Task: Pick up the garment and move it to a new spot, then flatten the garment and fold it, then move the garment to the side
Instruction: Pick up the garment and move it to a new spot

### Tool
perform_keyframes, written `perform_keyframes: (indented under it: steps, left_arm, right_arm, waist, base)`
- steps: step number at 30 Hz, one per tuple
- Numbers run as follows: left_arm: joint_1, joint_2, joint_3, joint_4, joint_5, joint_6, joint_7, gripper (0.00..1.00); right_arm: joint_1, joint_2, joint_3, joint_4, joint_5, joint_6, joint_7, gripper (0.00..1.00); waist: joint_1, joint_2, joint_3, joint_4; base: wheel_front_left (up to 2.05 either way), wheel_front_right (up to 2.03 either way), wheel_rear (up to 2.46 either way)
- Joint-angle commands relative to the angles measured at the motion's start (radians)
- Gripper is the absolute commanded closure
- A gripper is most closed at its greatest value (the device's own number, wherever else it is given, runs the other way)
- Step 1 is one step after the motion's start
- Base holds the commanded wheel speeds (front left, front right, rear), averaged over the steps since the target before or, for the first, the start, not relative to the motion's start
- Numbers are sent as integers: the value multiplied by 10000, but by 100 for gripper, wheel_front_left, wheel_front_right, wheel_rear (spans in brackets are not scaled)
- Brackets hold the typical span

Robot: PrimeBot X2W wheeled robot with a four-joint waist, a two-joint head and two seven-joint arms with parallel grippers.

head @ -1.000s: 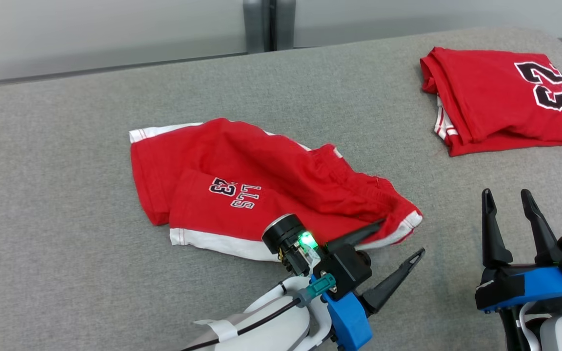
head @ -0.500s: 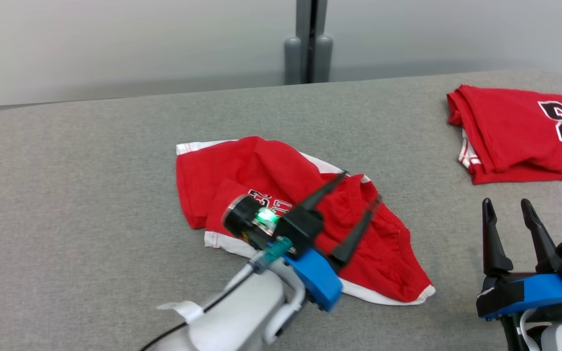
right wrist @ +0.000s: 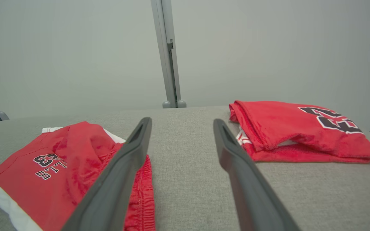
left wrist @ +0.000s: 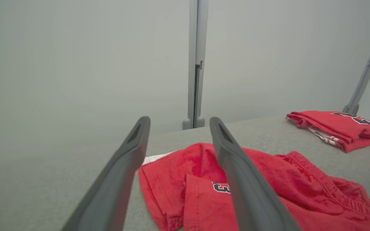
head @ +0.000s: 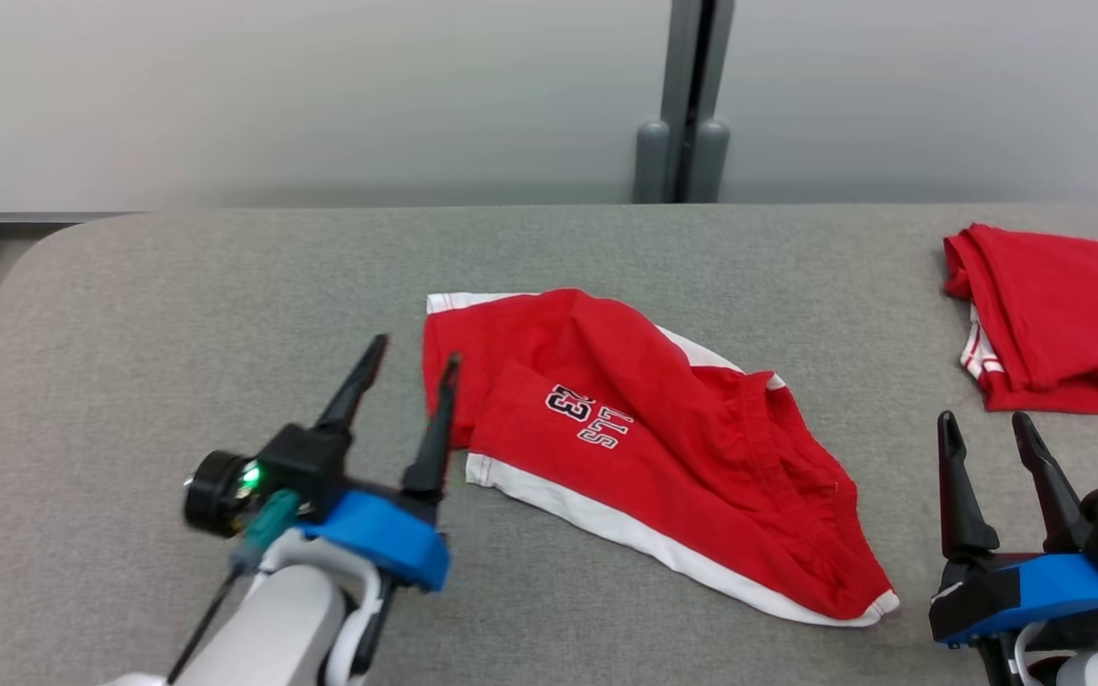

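Our left gripper [head: 416, 350] has left the shorts' [head: 682, 457] right corner and swung to their left edge, jaws wide and empty. The shorts lie rumpled mid-table [head: 177, 314]. Our right gripper [head: 983, 417] waits wide open. Flattening looks next.

Even, soft light; faint shadows, sharp, no glare

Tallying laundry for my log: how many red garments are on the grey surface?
2. The red shorts lie rumpled at the middle of the grey surface; the folded red jersey sits far right, cut off by the head view's edge. Others may lie outside view.
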Motion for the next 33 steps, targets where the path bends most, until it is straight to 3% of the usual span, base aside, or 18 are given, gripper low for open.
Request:
perform_keyframes:
  steps: [1,8,15,33]
  left_arm:
    - [275,108,297,-139,64,80,-46,0]
    - [1690,374,1937,-750,348,262,-45,0]
    - [2922,178,3182,-1212,713,239,-46,0]
    - [3839,-491,4429,-1206,1609,-356,-46,0]
  right_arm:
    - [164,-9,3,-50,-4,2,9,0]
    - [356,-7,169,-14,121,2,27,0]
    - [584,-9,263,41,187,2,26,0]
    - [1160,-9,627,-400,261,2,286,0]
  waist:
    - [0,0,-50,81]
    - [0,0,-345,437]
    - [0,0,-651,655]
    - [0,0,-1008,545]
  base:
    - [0,0,0]
    - [0,0,0]
    - [0,0,0]
    - [0,0,0]
